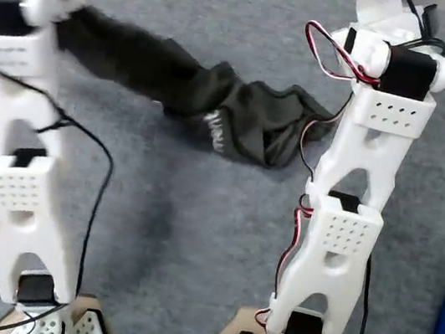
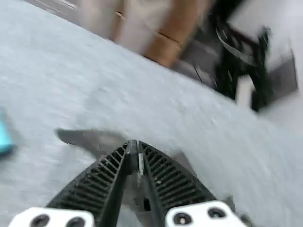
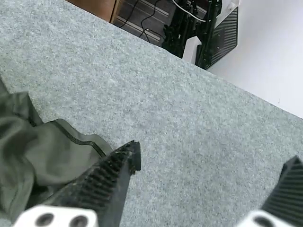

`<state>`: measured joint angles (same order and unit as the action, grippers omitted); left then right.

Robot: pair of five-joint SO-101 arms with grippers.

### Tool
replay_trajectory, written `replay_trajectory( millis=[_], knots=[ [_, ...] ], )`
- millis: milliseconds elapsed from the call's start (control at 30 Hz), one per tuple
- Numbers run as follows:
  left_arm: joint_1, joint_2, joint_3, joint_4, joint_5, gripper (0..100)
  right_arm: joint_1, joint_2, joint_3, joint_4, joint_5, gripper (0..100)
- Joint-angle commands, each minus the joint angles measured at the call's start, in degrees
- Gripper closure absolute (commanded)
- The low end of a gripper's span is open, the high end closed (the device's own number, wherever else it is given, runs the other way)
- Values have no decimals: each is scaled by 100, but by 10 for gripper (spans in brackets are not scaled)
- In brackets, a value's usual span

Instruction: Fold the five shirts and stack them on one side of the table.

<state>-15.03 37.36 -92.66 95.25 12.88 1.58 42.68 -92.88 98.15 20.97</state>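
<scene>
Shirt (image 1: 239,115) held out by one end; spreading step, no fold made yet.
It lies mid-counter (image 1: 178,236), one end drawn up toward the left hand (image 2: 135,158), the rest bunched beside the right arm. The left hand is clenched, apparently on a shirt edge, and raised at the far left of the counter. The right hand (image 3: 213,158) gapes wide and grasps nothing, high over bare counter just beside the bunched hem. Judgement: the right hand must next pinch the loose end so both can stretch the cloth flat.
</scene>
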Motion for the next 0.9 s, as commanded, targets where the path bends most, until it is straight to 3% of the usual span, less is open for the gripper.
replay_trajectory(
  millis=[0,100,300,567,767,867],
  knots=[
    [-431,-409,-308,9,-26,978,57,-488,-251,-62,26,571],
    [-308,-541,-308,-26,35,978,22,-479,-251,-62,26,571],
    [246,-470,-246,-844,756,979,-119,-462,-233,-26,26,571],
    [466,-22,-299,-853,1433,971,-268,-330,-207,-62,18,570],
    [422,-4,-281,-484,2804,698,-945,286,-224,-220,-703,570],
    [422,-4,-281,-281,2875,694,-1174,382,-198,-422,-1327,570]
  ],
)
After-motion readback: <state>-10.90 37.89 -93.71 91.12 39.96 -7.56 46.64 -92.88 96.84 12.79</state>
